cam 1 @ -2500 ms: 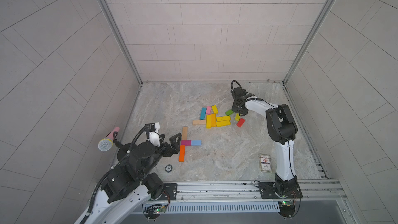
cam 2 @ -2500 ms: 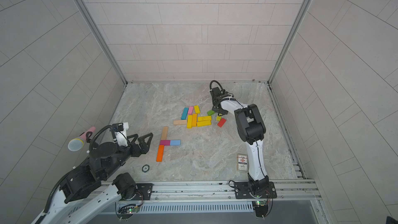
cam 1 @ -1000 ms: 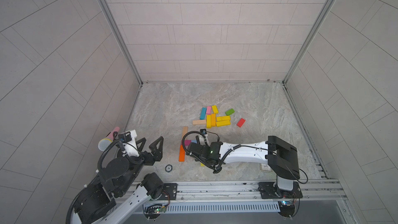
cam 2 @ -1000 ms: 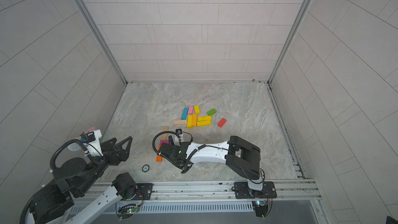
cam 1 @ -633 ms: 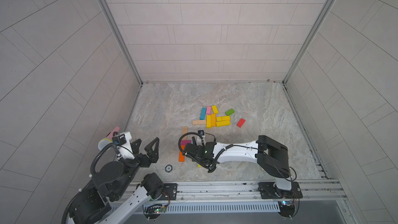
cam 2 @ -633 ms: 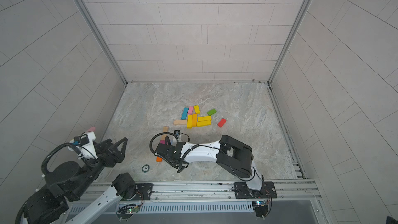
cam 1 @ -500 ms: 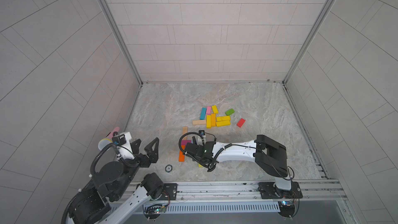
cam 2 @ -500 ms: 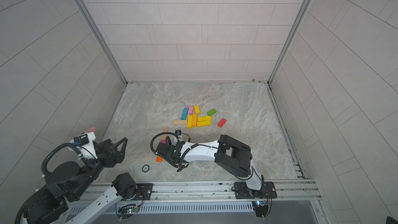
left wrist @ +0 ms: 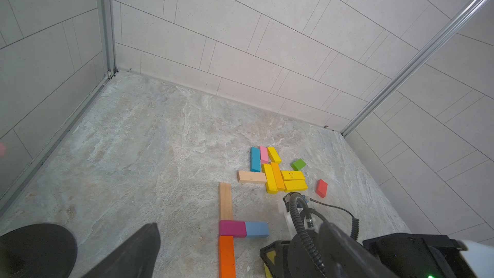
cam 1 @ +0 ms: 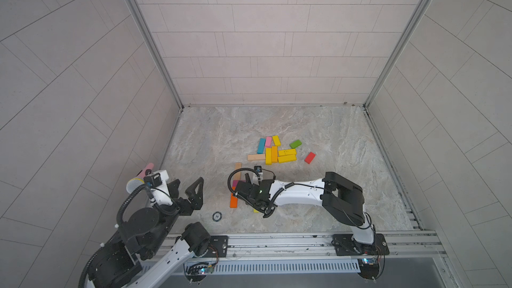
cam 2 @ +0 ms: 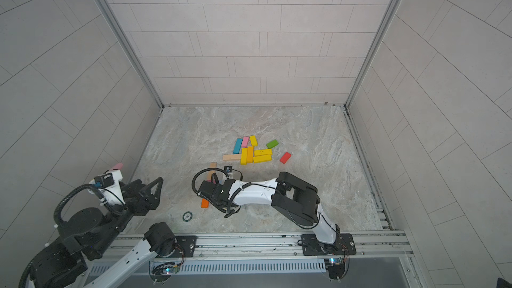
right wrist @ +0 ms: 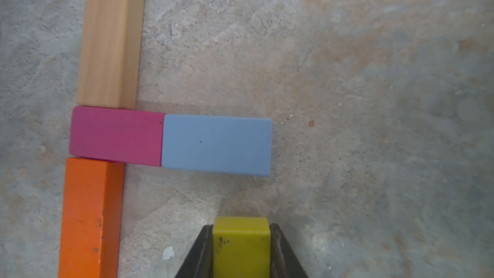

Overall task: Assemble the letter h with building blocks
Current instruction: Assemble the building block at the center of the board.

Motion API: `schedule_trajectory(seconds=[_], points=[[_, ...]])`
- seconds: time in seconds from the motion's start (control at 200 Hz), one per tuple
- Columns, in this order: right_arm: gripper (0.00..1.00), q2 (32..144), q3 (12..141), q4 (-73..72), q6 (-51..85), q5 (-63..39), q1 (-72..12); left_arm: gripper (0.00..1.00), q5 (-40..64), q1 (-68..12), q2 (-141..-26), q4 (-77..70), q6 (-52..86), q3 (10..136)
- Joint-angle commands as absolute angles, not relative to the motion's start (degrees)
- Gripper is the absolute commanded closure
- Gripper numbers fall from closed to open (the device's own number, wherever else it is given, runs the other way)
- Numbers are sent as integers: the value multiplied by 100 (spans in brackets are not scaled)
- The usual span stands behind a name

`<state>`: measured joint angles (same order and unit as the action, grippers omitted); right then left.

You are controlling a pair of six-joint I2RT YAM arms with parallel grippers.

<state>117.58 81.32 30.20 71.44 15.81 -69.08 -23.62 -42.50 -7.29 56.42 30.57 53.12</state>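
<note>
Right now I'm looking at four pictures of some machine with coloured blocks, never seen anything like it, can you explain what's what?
Two robot arms stand on a rail at the near edge of a stone-patterned table. Two pictures come from one overhead camera pair; the other two from a camera on each arm's wrist. On the table is a partly built letter: a plain wooden block, a magenta block and an orange block in a line, with a blue block butted sideways against the magenta one. Farther back lie spare blocks, many yellow, and a small round token sits near the rail. The right gripper is shut on a yellow block, close to the blue one but not touching it. The left gripper is open and holds nothing.
</note>
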Motion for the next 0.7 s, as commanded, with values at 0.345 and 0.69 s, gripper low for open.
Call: schedule_trajectory(seconds=[0.345, 0.69], points=[[71, 11952, 8344, 3226, 7233, 1678, -6776, 0, -2547, -4217, -645, 5738, 2909, 5432], [69, 12058, 8418, 3276, 7206, 1671, -6719, 0, -2602, -4219, -633, 5773, 2868, 5432]])
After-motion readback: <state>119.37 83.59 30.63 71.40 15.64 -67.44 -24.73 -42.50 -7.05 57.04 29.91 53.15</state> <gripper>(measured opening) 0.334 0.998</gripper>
